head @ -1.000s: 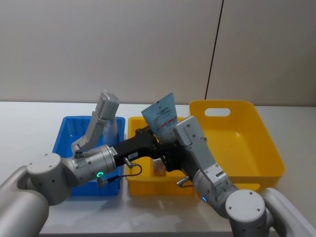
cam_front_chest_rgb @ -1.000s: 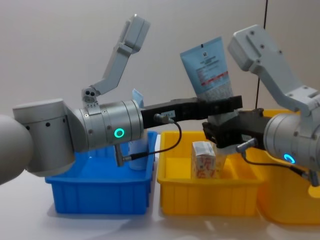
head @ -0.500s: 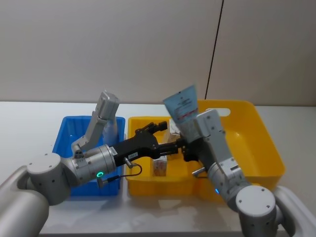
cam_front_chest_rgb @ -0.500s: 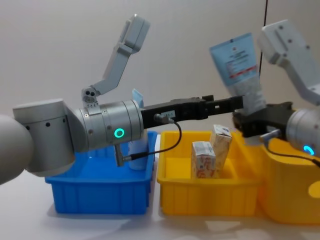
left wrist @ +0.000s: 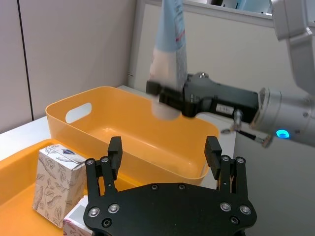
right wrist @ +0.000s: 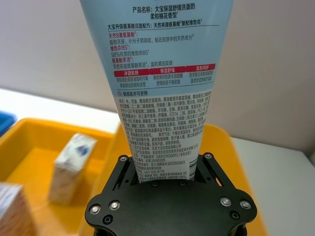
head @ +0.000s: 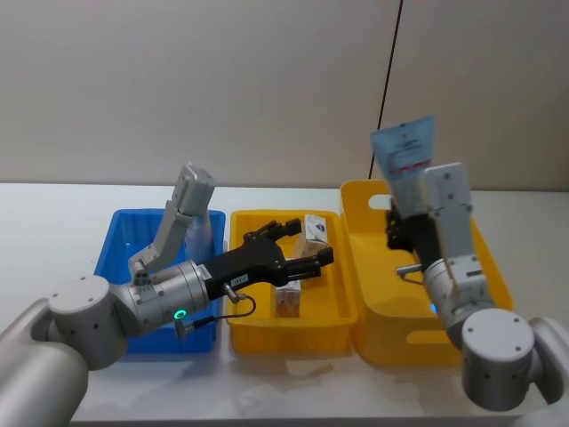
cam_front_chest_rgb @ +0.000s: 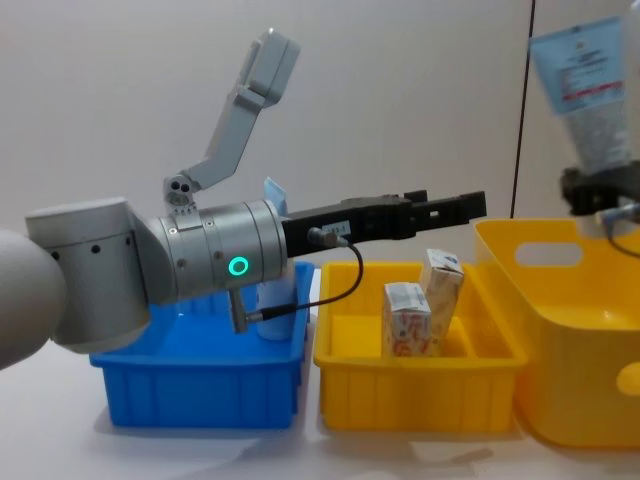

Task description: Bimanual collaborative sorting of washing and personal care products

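Swinging clear of the middle bin, the right gripper (head: 402, 233) has carried the blue-and-white squeeze tube (head: 405, 165) out to 3 o'clock. It now holds the tube upright over the big yellow tub (head: 418, 307), jaws clenched on the lower end, crimp upward. To my eye the handover is done and only the lowering is left.

Nearest me, the left gripper (cam_front_chest_rgb: 462, 207) has stayed above the small yellow bin (cam_front_chest_rgb: 420, 365), fingers spread and holding nothing, well apart from the tube. Below it a front carton (cam_front_chest_rgb: 407, 320) stands with a leaning carton (cam_front_chest_rgb: 441, 283) just behind.

At 9 o'clock the blue bin (cam_front_chest_rgb: 200, 390) holds a second pale tube (head: 200, 233), upright toward its far end. I'd judge the tub's rim the only thing that could snag the descent.
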Tool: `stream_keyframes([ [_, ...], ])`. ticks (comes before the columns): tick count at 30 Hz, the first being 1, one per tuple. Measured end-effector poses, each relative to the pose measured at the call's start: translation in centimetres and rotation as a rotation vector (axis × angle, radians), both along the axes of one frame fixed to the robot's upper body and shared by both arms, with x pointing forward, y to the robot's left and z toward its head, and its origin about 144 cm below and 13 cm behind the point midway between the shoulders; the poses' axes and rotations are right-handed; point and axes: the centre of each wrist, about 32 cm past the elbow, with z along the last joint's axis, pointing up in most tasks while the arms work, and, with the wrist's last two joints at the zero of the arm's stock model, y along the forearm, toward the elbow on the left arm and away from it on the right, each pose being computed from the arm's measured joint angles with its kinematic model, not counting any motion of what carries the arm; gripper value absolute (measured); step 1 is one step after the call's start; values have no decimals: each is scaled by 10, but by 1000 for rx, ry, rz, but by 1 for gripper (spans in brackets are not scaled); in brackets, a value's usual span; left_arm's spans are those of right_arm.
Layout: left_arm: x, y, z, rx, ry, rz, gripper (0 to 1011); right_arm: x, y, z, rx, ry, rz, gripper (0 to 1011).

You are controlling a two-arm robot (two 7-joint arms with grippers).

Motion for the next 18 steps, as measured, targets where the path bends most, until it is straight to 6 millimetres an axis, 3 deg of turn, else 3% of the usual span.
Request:
stream_keyframes([
  [18,0,0,0,0,0,0,1002,8,-11,8,123,91,-161,308],
])
